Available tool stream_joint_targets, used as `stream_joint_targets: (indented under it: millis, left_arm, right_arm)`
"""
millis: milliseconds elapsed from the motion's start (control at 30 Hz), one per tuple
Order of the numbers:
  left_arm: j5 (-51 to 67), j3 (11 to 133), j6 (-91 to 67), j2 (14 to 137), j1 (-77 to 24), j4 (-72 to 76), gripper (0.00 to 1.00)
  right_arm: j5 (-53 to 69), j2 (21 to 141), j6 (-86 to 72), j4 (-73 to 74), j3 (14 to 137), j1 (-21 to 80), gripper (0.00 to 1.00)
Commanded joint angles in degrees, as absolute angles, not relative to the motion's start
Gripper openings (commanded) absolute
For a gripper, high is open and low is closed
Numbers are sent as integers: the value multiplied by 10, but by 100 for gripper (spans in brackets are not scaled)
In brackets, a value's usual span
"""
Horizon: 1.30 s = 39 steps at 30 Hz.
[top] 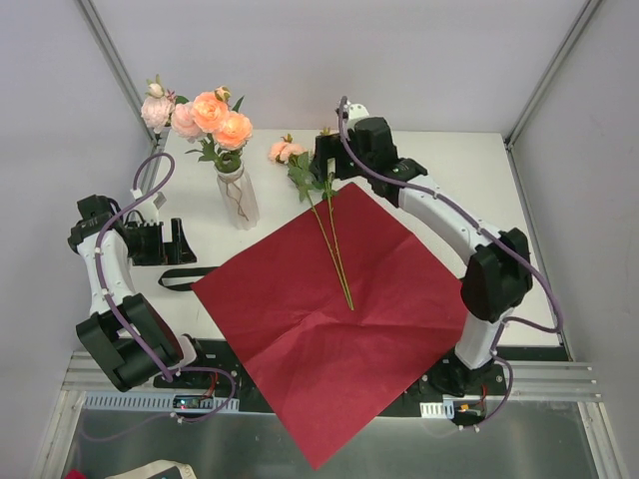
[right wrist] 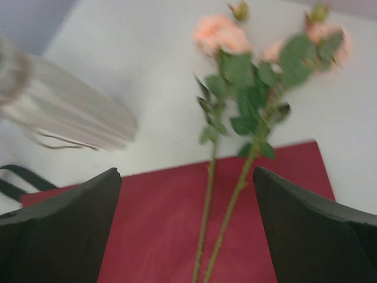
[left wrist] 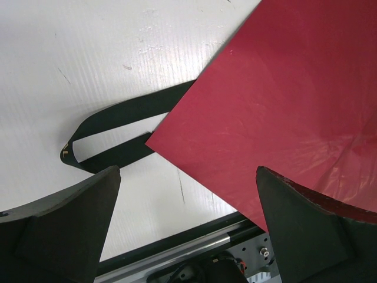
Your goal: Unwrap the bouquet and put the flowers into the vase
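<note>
Surface first: we see a white table (top: 469, 170) with plain grey walls (top: 349, 50) behind it. A metal frame post (top: 113, 60) stands at upper left and another at upper right. An aluminium rail (top: 569, 379) runs along the bottom. One sheet of red paper (top: 329, 329) lies flat and open as a diamond across the middle of the overhead view. Its lowest corner hangs past the table's near edge.

Counts:
- **One vase** (top: 238, 200): upright, upper left of centre, just beside the paper's upper-left edge.
- **Four flowers** (top: 210, 115): standing in the vase as far as we can count, peach and pale pink.
- **Two loose stems** (top: 334, 244): side by side on the paper, with their blooms on bare table past its upper corner.
- **One black ribbon** (top: 185, 277): at the paper's left corner.
- **Two arms**: the left gripper (top: 165, 244) is at mid-left near the ribbon. The right gripper (top: 324, 165) is at upper centre by the loose blooms.

Only the overhead view shows the blooms in the vase and both arms together.

The left wrist view shows the left gripper (left wrist: 185, 177) with jaws wide and nothing between them. It also shows the ribbon (left wrist: 118, 115) as a loop whose ends run under the paper's corner (left wrist: 283, 106), plus fine scuffs on the table (left wrist: 88, 53).

The right wrist view is blurred. It shows the right gripper (right wrist: 187, 174) with jaws wide, holding nothing. The two stems (right wrist: 227, 212) run up the middle of the frame, off the paper (right wrist: 153, 236), to their blooms at the top. The vase (right wrist: 70, 118) body sits at the left edge, with a thin dark squiggle on it.
</note>
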<state>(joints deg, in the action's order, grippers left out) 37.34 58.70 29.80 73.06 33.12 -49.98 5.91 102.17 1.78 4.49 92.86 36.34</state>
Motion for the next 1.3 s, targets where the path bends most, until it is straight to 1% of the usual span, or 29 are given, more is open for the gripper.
stream_joint_targets:
  millis: [0,33,67,133,167,300,333,433,700,1000,1100,1267]
  left_arm:
    - [390,611,299,731,338,-511,99]
    - [391,612,298,732,338,-510,99]
    - [392,613,296,734,338,-510,99]
    - [391,613,294,737,338,-510,99]
    - [392,613,293,739,338,-510,99]
    - [394,611,294,745,338,-511,99]
    - [392,611,294,748,338,-510,99]
    - [392,611,294,751,339,-511,99]
    - [387,605,301,755,338,-508,99]
    - [386,610,300,759,339,-505,99]
    - [381,610,303,756,339,-505,99]
    - [380,608,307,755,339,-505,99]
  right_arm:
    - [-73,1096,28,229,965,368,99]
    - [-86,1126,40,259,976,373,99]
    - [-99,1139,40,267,986,377,93]
    - [-98,1171,36,286,1007,376,87]
    - [-94,1179,37,287,1010,379,82]
    - [-107,1215,55,280,1024,396,75]
    - [-112,1222,58,281,1040,402,72]
    - [-116,1249,58,283,1066,406,65]
    - [-108,1284,43,259,1082,410,62]
    - [-83,1333,39,267,1130,411,55]
    - [-81,1342,39,267,1139,415,50]
    - [-78,1360,33,272,1150,417,36]
